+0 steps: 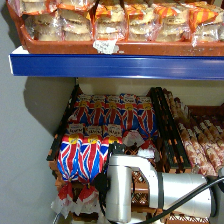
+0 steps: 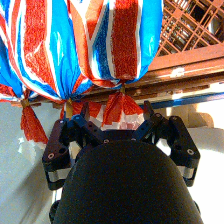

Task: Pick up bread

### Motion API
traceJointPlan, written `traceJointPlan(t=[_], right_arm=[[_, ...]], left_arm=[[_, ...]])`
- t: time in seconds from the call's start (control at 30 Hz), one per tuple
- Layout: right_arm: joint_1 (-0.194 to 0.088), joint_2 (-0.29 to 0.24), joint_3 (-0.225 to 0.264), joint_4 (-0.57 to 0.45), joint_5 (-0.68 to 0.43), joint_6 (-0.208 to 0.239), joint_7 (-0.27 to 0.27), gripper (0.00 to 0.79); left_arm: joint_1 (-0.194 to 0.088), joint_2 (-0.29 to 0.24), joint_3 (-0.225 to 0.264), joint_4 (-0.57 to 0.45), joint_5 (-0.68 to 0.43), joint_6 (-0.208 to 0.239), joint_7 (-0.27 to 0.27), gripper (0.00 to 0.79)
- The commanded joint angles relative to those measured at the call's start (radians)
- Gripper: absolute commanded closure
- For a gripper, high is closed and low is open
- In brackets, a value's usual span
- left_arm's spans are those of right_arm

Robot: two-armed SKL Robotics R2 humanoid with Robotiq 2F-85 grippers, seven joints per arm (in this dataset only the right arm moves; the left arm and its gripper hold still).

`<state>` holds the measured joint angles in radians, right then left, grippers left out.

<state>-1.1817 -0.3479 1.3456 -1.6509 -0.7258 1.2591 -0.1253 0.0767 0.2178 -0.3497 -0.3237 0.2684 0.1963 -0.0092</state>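
Red-tailed bread (image 2: 116, 45) between pincer (image 2: 118, 116) fingers, seemingly.

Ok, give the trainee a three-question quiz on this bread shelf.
1. True or false: the end effector is open around a loaf's tied bag tail.
2. What lies on the upper shelf? A) bun packs B) bottles C) cans
3. Fill in: the long brown packs lie to the robot's ____ of the loaves.

Key: 1 true; 2 A, bun packs; 3 right.
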Motion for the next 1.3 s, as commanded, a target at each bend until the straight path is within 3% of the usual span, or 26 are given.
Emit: traceJointPlan(t=[0.03,1.3], right_arm=[[0.003,0.002,0.006,0.010,0.012,-0.011,0.002,0.000],[0.033,0.036,0.072,0.155,0.142,-0.164,0.018,0.000]], left_arm=[[0.000,0.000,0.000,0.000,0.000,0.000,0.000,0.785],[0.000,0.000,0.000,0.000,0.000,0.000,0.000,0.785]])
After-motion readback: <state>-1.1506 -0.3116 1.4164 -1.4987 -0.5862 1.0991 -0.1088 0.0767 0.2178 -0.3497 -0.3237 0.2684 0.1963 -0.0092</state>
